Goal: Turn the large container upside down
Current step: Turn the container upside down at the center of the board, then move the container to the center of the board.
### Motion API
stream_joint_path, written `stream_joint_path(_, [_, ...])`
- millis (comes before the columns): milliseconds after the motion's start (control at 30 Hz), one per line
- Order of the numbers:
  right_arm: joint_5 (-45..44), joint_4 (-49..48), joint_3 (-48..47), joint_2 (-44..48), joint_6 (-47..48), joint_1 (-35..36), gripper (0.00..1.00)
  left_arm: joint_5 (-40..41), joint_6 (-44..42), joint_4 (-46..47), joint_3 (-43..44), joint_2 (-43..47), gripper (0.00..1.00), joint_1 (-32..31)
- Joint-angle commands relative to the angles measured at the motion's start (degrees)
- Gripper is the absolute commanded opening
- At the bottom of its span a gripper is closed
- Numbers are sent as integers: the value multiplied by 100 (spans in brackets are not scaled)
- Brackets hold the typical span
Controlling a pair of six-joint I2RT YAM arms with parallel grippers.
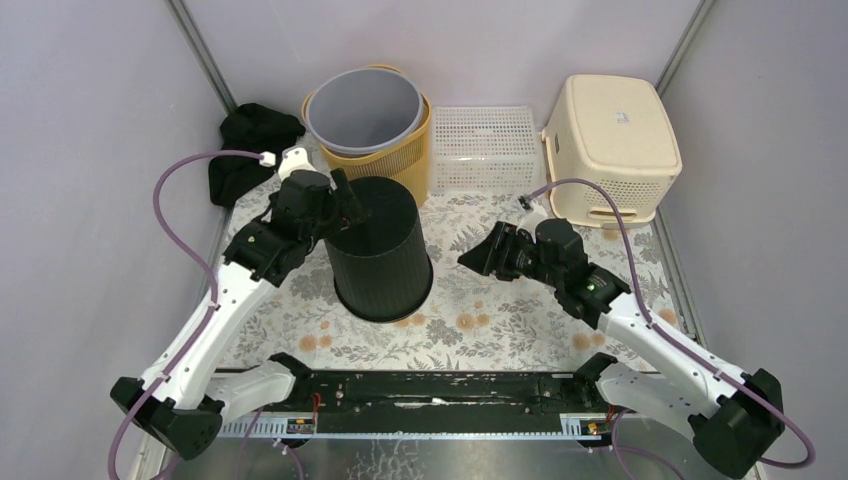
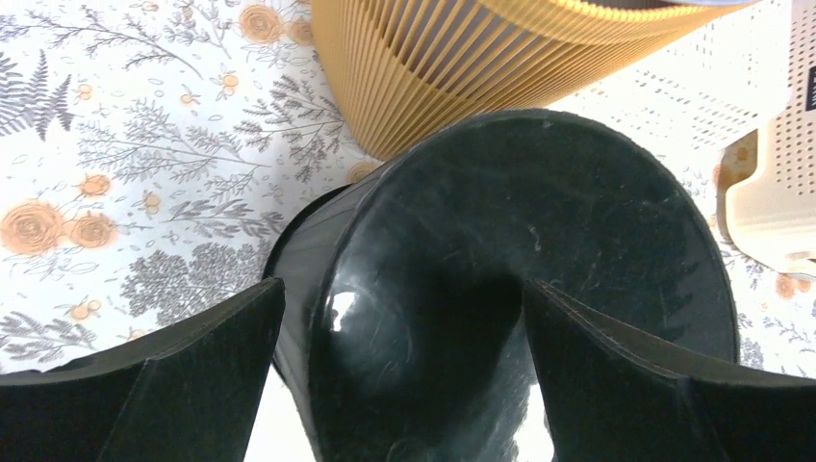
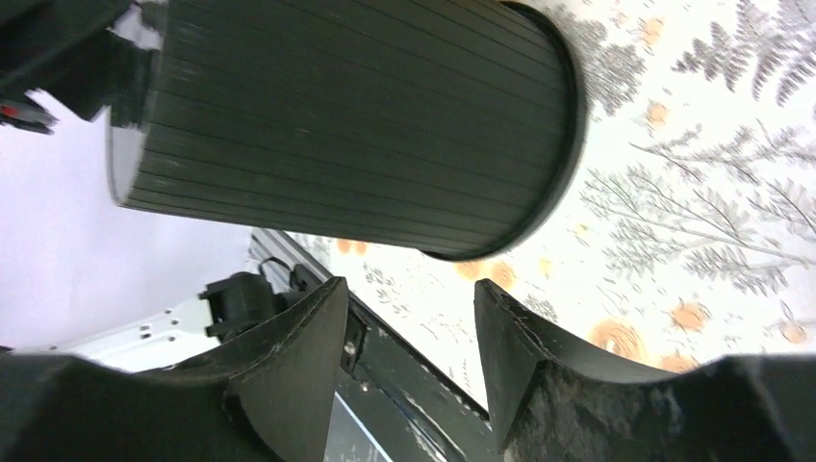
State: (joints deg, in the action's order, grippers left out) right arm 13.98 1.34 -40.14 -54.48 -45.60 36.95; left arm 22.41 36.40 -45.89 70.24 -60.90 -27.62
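The large container (image 1: 380, 265) is a black ribbed bin standing on the floral cloth with its wide rim down and its closed base up. My left gripper (image 1: 345, 205) hovers at the left edge of that base, open. In the left wrist view the glossy base of the bin (image 2: 539, 212) fills the space between and beyond the left gripper's (image 2: 404, 318) spread fingers, with one finger (image 2: 192, 375) outside the wall. My right gripper (image 1: 470, 258) is to the bin's right, apart from it, open and empty. From the right wrist, the bin (image 3: 346, 125) lies beyond the right gripper (image 3: 412, 298).
Behind the bin stands a yellow ribbed basket (image 1: 400, 160) with a grey bin (image 1: 362, 108) nested in it. A white mesh tray (image 1: 483, 148) and a cream perforated box (image 1: 612, 140) line the back. Black cloth (image 1: 250, 140) lies at the back left. A black rail (image 1: 430, 390) runs along the near edge.
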Motion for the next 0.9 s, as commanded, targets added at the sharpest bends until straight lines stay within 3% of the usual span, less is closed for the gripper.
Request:
stream_joint_path(0, [-361,912,-172,25,337,-21,59,-271,-104,415,-242,-96,100,53])
stream_joint_path(133, [-253,663,-112,-470,301,-21,58,-276,-60,310,-134,-59,100,69])
stream_joint_path(333, [252,-946,-168,-1823,-181,-23,57,-272,-30,-130,475,341,100,63])
stream_joint_path(500, [762,-2076,-818,-3361,-722,259,56,-205,2,-479,698,675,100,59])
stream_joint_path(633, [516,-2302,-2097,-4767,-870,1125,56,-176,74,-737,784,995,100,63])
stream_joint_path(800, [1157,-1740,-5120,-7062,-908,1594,53,-137,95,-1004,941,1205,100,59])
stream_joint_path(867, [1145,-1711,-5380,-7274,-940,1707,52,-92,82,-1059,923,1225,100,58])
